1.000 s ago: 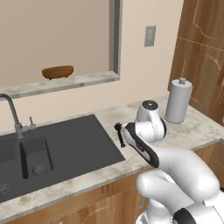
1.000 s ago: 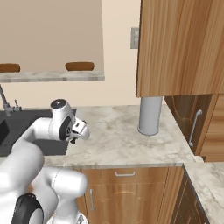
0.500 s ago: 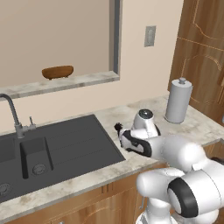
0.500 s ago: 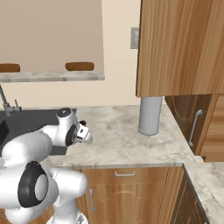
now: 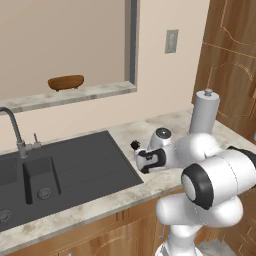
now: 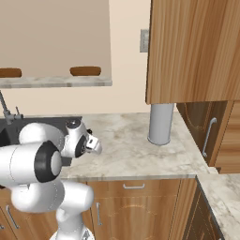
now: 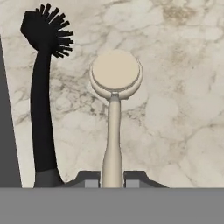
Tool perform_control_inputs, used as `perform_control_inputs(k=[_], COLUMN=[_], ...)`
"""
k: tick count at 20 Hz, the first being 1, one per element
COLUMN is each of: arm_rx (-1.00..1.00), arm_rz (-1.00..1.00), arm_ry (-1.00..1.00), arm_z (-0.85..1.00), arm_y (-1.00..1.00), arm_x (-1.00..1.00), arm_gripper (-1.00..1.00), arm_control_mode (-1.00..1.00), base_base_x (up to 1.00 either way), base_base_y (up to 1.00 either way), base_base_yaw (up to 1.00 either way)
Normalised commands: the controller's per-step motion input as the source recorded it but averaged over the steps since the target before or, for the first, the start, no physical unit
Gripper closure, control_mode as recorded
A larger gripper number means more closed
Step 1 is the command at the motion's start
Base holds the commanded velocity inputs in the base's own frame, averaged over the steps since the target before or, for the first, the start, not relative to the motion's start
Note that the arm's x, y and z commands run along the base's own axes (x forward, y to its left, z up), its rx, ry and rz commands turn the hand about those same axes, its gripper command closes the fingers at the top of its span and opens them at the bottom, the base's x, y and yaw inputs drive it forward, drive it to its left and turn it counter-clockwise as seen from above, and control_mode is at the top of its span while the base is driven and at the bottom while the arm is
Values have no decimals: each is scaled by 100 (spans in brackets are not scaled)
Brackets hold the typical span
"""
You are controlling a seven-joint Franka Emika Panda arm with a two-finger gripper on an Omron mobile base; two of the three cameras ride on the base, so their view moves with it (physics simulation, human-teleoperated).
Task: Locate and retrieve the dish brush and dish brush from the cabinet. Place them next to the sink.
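My gripper (image 7: 112, 179) is shut on the thin handle of the pale beige dish brush (image 7: 115, 74), whose round head hangs just over the marble counter (image 7: 183, 87). The black dish brush (image 7: 43, 87) lies on the counter right beside it, bristles pointing away, next to the dark sink's edge (image 7: 6, 131). From the base, my gripper (image 5: 143, 159) is low over the counter, just right of the sink (image 5: 75, 160), with the black dish brush (image 5: 135, 146) at its tip. The light-brown cabinet (image 6: 192, 47) hangs up on the right.
A tall grey cylinder (image 5: 204, 112) stands on the counter by the dark cupboard (image 5: 230, 60). A brown chair back shows behind the window ledge. The gooseneck tap (image 5: 15, 130) rises at the sink's left. Drawer fronts (image 6: 136, 201) run below the counter.
The arm has folded lower and the hand has sunk toward the counter by the sink's right edge, still holding the beige brush.
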Motion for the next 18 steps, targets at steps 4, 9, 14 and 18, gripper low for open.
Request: perform_control_inputs(k=[4, 9, 14, 18], arm_rx=[1, 2, 1, 1], arm_rz=[2, 2, 1, 0], arm_ry=[2, 3, 2, 2], arm_z=[-18, -21, -19, -16], arm_y=[5, 5, 2, 0], arm_x=[24, 21, 18, 8], arm_gripper=[100, -100, -100, -100], arm_control_mode=[-100, -100, -100, -100], base_base_x=[0, 0, 0, 0], base_base_y=[0, 0, 0, 0], base_base_yaw=[0, 0, 0, 0])
